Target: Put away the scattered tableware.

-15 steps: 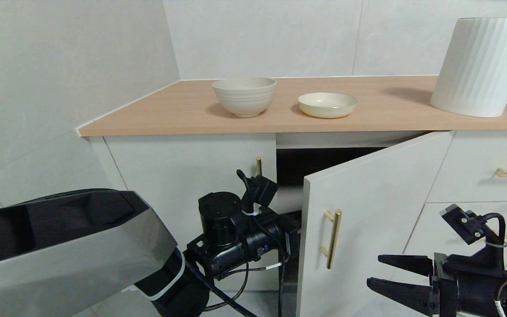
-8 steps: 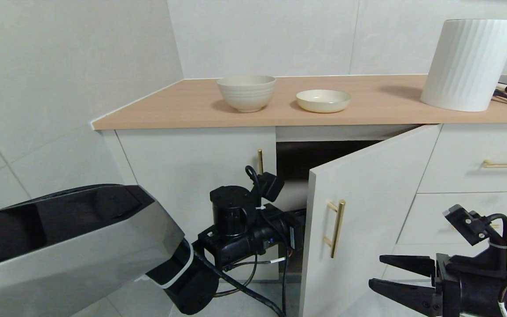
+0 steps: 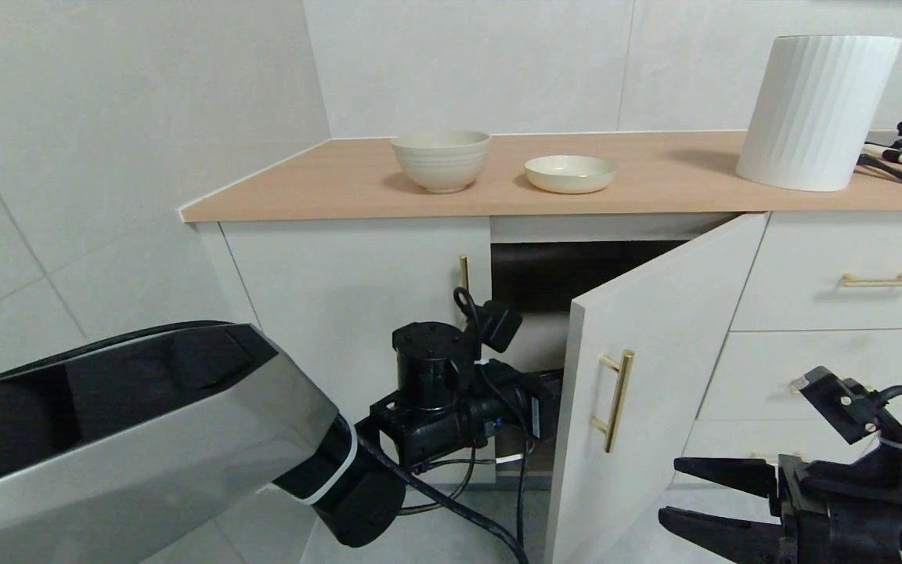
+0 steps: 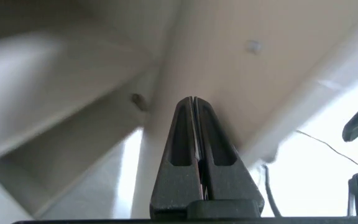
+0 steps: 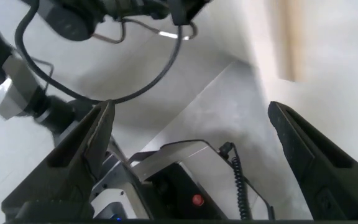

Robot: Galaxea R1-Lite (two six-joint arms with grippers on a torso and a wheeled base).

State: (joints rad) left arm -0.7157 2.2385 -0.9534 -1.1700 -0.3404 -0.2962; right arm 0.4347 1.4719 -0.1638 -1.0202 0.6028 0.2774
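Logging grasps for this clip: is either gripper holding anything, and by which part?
Nothing is held. The left gripper is shut on nothing; the right gripper is open and empty.

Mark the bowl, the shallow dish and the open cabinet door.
bowl [image 3: 441,166], head view, ribbed outer wall.
shallow dish [image 3: 569,167], head view, inner base.
cabinet door [image 3: 670,329], head view, front panel.

Cream bowl [image 3: 441,159], pale-yellow plate [image 3: 570,172]
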